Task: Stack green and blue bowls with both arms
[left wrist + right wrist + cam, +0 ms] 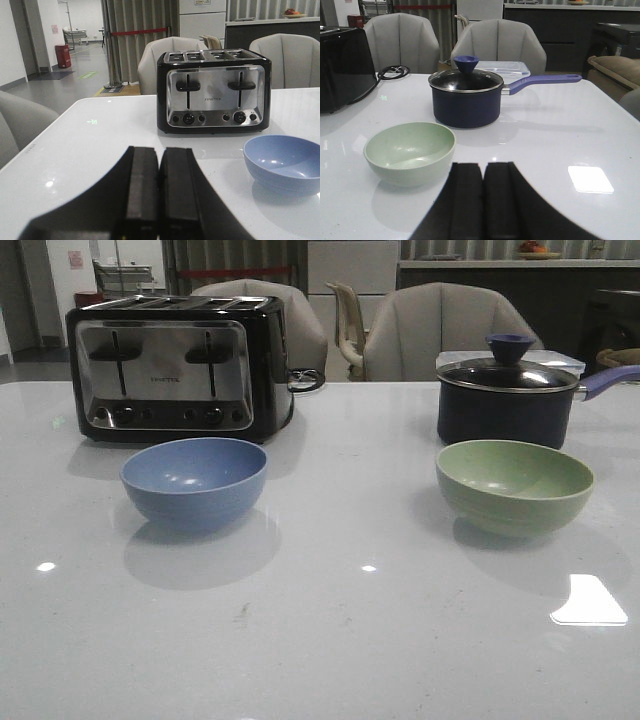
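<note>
The dusty blue bowl [194,482] sits upright and empty on the white table's left half, in front of the toaster. It also shows in the left wrist view [285,163]. The pale green bowl [514,485] sits upright and empty on the right half, in front of the saucepan, and shows in the right wrist view [410,152]. My left gripper [160,155] is shut and empty, well short of the blue bowl. My right gripper [484,170] is shut and empty, beside the green bowl without touching it. Neither arm shows in the front view.
A black and chrome toaster [175,365] stands behind the blue bowl. A dark navy lidded saucepan [508,395] with a long handle stands behind the green bowl, with a clear lidded box [502,66] behind it. Grey chairs [440,332] line the far table edge.
</note>
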Controlling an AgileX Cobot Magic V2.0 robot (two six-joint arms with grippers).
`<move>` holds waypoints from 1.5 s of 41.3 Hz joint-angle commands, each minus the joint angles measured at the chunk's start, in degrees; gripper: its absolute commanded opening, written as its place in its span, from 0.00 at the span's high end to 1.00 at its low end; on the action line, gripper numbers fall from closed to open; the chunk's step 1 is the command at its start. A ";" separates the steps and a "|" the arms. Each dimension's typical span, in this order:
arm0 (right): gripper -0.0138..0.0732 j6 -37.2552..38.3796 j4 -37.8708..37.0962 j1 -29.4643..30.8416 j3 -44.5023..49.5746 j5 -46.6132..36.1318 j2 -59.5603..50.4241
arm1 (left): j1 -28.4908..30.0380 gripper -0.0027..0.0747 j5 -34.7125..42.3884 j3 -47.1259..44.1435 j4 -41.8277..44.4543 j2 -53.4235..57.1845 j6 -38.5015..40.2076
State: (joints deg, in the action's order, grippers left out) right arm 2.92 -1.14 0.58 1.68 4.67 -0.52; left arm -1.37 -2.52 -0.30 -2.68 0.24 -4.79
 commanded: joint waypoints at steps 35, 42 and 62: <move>0.79 -0.10 -0.67 0.38 -0.26 -9.62 -1.28 | 0.00 0.83 5.25 -1.17 -0.39 1.20 0.38; 0.79 -0.10 -0.62 0.38 -6.51 -7.50 -1.28 | 0.00 0.83 8.59 1.01 -0.25 1.20 0.38; 0.79 -0.10 -0.62 0.38 -38.78 20.43 15.77 | 0.00 0.83 -16.22 35.11 -1.47 -11.97 0.48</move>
State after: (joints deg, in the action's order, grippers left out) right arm 2.92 -1.14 0.58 -32.10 24.86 10.29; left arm -1.37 -16.54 28.47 -2.80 -6.60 -4.79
